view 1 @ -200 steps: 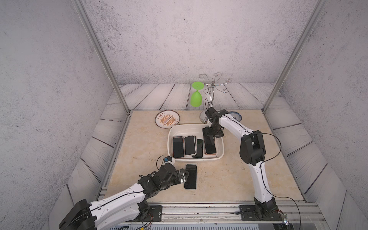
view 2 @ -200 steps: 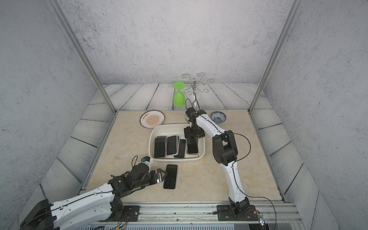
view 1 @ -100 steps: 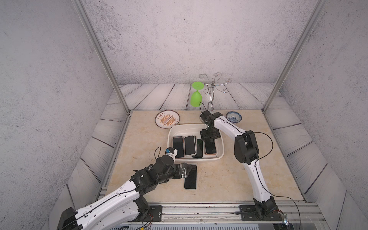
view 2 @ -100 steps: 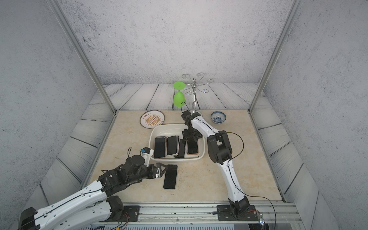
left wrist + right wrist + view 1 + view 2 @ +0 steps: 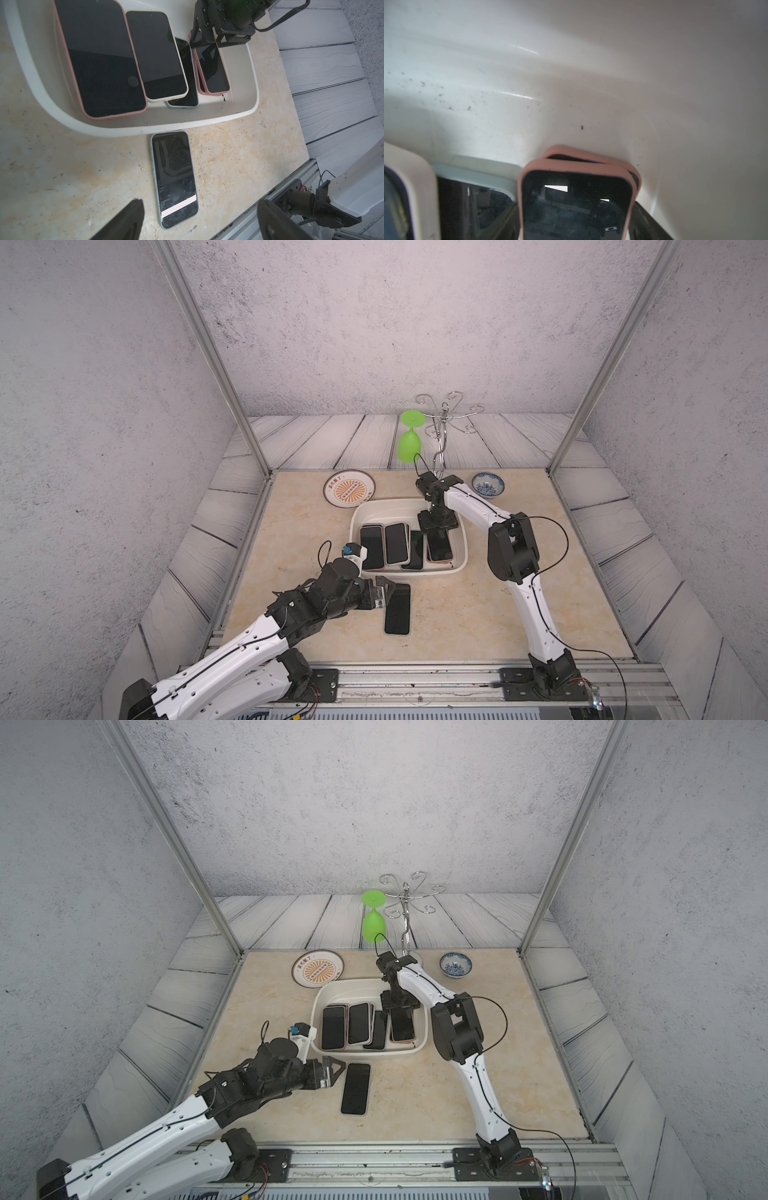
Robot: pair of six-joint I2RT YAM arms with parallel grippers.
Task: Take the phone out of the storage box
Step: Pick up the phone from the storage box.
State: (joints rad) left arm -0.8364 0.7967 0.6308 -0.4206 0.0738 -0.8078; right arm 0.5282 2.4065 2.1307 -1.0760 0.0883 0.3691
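Inside the box [image 5: 461,545], by its right wall, the pink phone [image 5: 439,548] lies on another. It is probably stiff, light and slick-faced, so best pinched across its case edges. The right gripper [image 5: 437,531] straddles its far end; whether it grips, I cannot tell. The left gripper [image 5: 385,592] gapes wide, empty.

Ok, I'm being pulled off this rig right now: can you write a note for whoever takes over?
Left tool: open, empty, beside the freed phone on the table.
Right tool: down in the storage box, jaws straddling the far end of the top pink-cased phone; a grip cannot be confirmed.
Done: the freed phone lies flat in front of the box.
Left: lift out the pink-cased phone; the other phones lie in the box beside it.
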